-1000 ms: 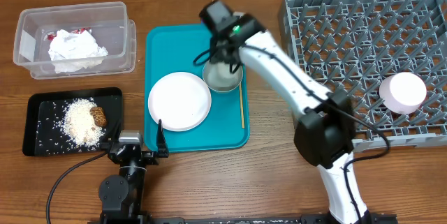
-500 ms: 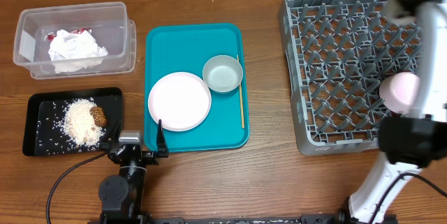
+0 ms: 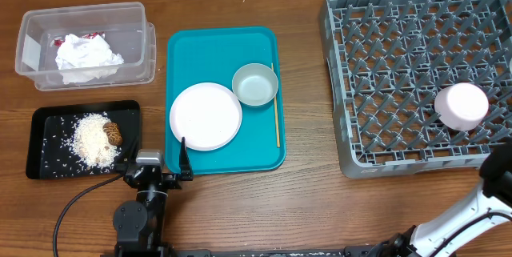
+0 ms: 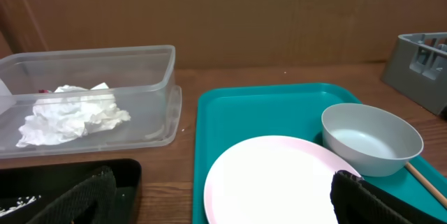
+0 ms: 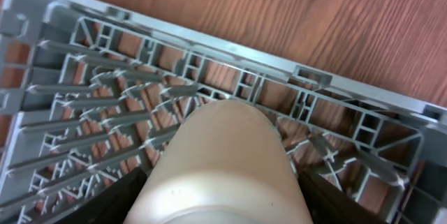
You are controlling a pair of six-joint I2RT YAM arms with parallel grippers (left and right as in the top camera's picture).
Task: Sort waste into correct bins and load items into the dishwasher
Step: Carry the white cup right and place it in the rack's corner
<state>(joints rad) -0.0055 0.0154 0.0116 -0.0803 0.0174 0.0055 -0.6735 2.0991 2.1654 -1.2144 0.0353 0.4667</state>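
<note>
Across the right side of the wooden surface (image 3: 304, 209) sits the square grey dish rack (image 3: 384, 65). Left of it lies the teal tray (image 3: 192, 49). The clear plastic tub (image 3: 128, 25) stands at the far left, and the shallow black tray (image 3: 48, 121) lies just in front of it, near the teal tray's left edge. On the teal tray the round white plate (image 3: 205, 116) lies toward the near left, with the grey-rimmed bowl (image 3: 255, 85) upright just beside its far right rim. Crumpled white napkins (image 3: 84, 55) lie inside the tub. The left tool (image 3: 158, 162) rests at the teal tray's near left corner, its fingers (image 4: 377, 199) spread wide with nothing between them. A pale pinkish dish (image 3: 462, 105) rests among the pegs close to the rack's right edge. The right tool (image 5: 223, 210) shows only as dark slivers either side of a separate pale cup in its wrist view; it grips the cup. A heap of white rice-like crumbs (image 3: 92, 141) lies in the black tray, loose grains scattered around it. The thin wooden stick (image 3: 277, 121) lies on the teal tray along its right side. A small brown lump (image 3: 114, 134) touches the heap's right side, and a sliver of red wrapper (image 3: 58, 41) peeks from under the napkins.
</note>
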